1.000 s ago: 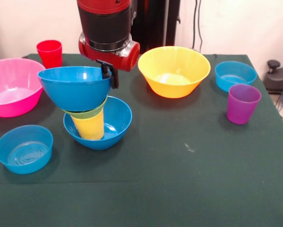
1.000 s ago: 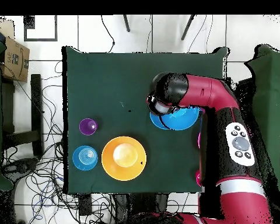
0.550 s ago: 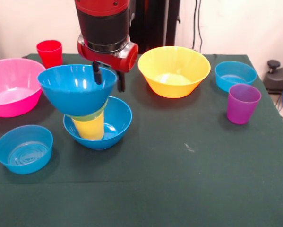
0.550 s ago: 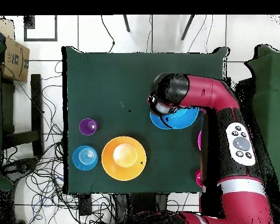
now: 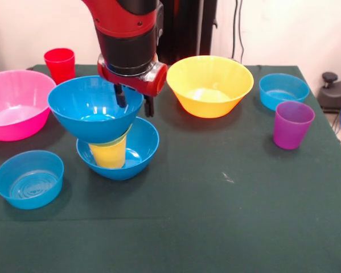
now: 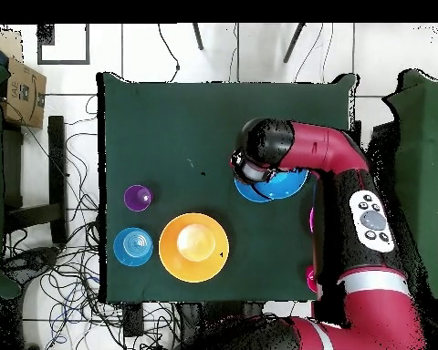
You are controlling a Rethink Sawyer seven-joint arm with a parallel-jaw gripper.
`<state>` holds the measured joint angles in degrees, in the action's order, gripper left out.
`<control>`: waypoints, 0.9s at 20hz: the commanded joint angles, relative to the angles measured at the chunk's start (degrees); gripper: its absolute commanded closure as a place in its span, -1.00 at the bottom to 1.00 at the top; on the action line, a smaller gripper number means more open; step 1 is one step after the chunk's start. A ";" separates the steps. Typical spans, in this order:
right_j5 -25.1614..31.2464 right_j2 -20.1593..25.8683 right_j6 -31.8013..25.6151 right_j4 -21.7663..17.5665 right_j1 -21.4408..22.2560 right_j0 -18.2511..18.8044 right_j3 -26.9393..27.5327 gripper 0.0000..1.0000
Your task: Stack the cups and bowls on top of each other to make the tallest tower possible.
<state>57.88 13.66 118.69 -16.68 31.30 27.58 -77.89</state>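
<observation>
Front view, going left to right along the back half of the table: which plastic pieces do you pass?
Large pink plastic bowl → small red plastic cup → large yellow-orange plastic bowl → small light-blue plastic bowl → translucent purple plastic cup.

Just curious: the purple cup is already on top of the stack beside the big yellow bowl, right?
Not quite. In the front view the purple cup stands alone on the table, near the small light-blue bowl. The stack ends in a blue bowl.

I've levelled the upper blue bowl [image 5: 94,108] on the tower [image 5: 110,136]; my gripper [image 5: 134,100] now has its jaws spread, straddling its rim.
</observation>
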 commanded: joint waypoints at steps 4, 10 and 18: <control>2.09 0.51 -3.34 -1.58 -0.02 -0.50 -3.97 -1.00; 2.27 0.59 -3.00 -1.04 1.21 -0.52 -4.95 -1.00; 3.44 0.69 -1.81 0.23 4.33 -0.89 -5.94 -1.00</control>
<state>57.88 13.66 118.69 -16.63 33.69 27.58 -80.15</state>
